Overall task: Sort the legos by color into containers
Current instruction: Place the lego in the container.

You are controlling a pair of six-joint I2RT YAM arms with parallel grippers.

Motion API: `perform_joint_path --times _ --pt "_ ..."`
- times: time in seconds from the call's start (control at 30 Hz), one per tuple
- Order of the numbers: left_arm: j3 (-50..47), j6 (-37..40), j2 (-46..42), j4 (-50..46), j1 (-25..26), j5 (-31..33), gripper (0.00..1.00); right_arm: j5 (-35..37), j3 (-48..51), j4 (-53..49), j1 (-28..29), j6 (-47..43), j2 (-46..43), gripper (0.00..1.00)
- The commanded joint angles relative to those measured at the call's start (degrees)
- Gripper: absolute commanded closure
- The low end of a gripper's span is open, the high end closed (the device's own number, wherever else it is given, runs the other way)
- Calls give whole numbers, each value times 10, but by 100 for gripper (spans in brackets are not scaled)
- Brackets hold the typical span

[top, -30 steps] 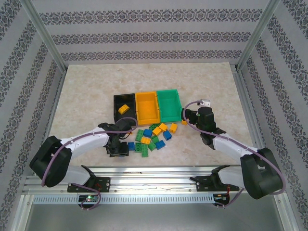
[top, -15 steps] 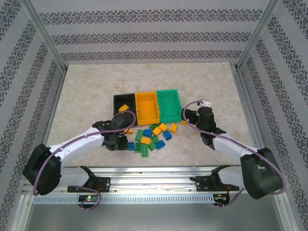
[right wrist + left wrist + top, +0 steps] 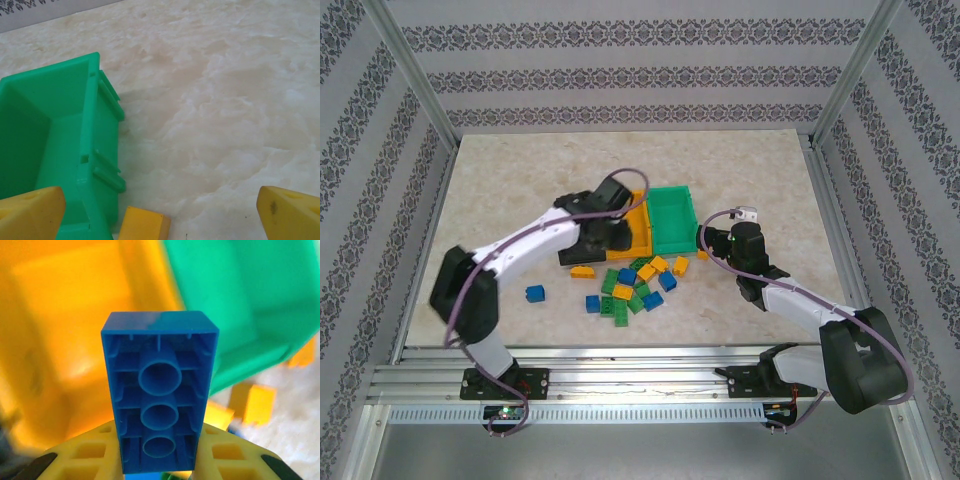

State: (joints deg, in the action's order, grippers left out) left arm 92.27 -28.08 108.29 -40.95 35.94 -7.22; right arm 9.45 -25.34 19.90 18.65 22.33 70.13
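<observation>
Gripping a blue brick (image 3: pixel 160 390) over the bins, seen close up and blurred.
From above, the left arm hides most of the black bin (image 3: pixel 567 250), and the wrist view cuts off the fingers at its lower edge. The left pincer (image 3: pixel 160 452) is clamped on the blue brick, whose hollow underside faces the camera. The orange bin (image 3: pixel 65 315) lies behind it, the green bin (image 3: pixel 240 300) to the right. The right pincer (image 3: pixel 160 210) gapes wide and empty beside the green bin's corner. Loose bricks (image 3: pixel 635 285) lie on the counter (image 3: pixel 225 100).
</observation>
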Motion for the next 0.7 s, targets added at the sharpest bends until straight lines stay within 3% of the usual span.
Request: perform_joint_path --times 0.0,0.13,0.3,0.43,0.53,0.67 --pt "111 54 70 -27 6 -19 81 5 -3 7 8 -3 -14 2" --pt "235 68 152 -64 5 -49 80 4 -1 6 8 -3 -16 2" --pt "300 79 198 -92 5 -72 62 2 -3 6 8 1 -17 2" --pt "297 91 191 -105 5 -79 53 0 -1 11 9 6 -12 2" --pt "282 100 174 -108 5 -78 38 -4 -4 13 9 8 -5 2" --pt "259 112 141 -125 4 -67 36 -6 -5 14 11 10 1 2"
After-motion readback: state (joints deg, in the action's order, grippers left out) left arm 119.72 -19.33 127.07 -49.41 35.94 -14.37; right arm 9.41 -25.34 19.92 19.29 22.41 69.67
